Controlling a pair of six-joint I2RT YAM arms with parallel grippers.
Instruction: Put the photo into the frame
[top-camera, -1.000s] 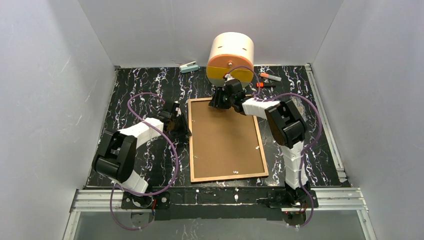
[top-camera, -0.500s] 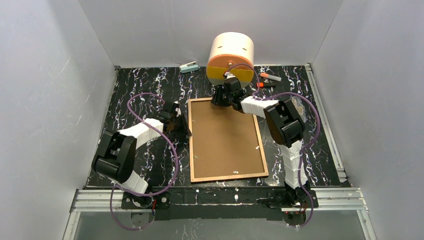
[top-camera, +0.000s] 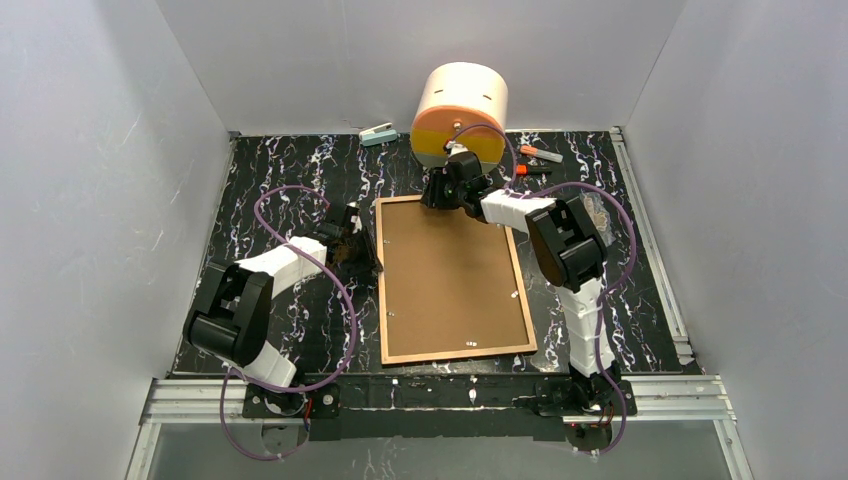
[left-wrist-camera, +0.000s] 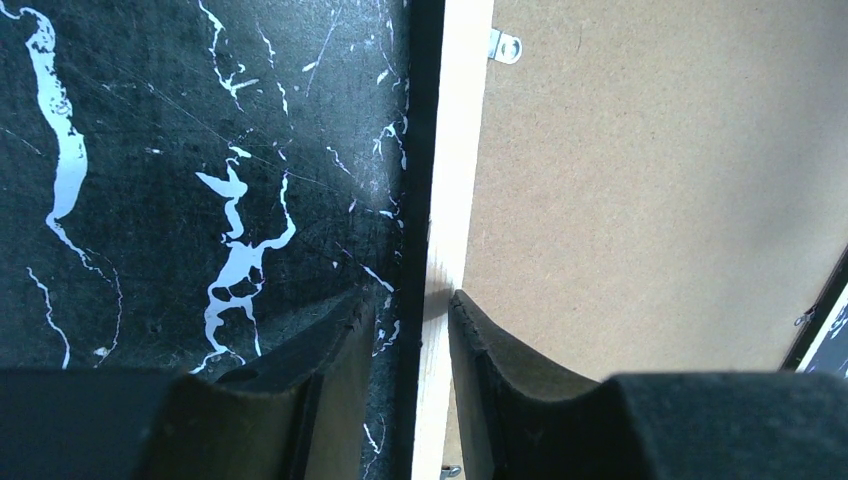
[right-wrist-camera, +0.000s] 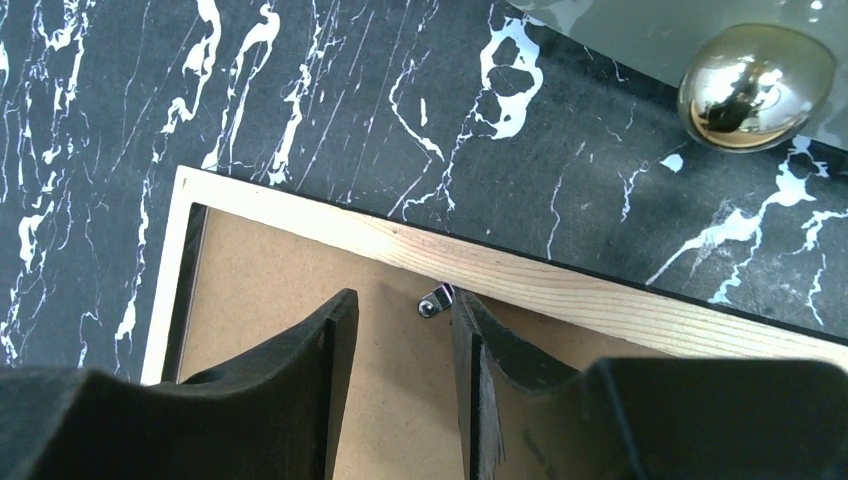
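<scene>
The frame (top-camera: 460, 353) lies face down on the black marble table, tan wooden rim up, with a brown backing board (top-camera: 450, 275) inside it. The photo is hidden. My left gripper (top-camera: 362, 258) straddles the frame's left rim (left-wrist-camera: 460, 150). It is open (left-wrist-camera: 410, 300): one finger rests at the rim's inner edge, and a sliver of table shows between the other finger and the frame. My right gripper (top-camera: 437, 197) is open over the board at the far rim (right-wrist-camera: 520, 280). A small metal clip (right-wrist-camera: 433, 301) sits between its fingertips (right-wrist-camera: 400, 300), close to the right one.
A cream and orange round container (top-camera: 460, 115) stands just beyond the frame's far edge. Markers (top-camera: 540, 155) lie to its right and a pale stapler (top-camera: 378, 134) to its left. A shiny gold ball (right-wrist-camera: 755, 85) shows in the right wrist view. White walls enclose the table.
The right gripper has shifted slightly toward the frame's far rim. The left arm and the frame have not moved.
</scene>
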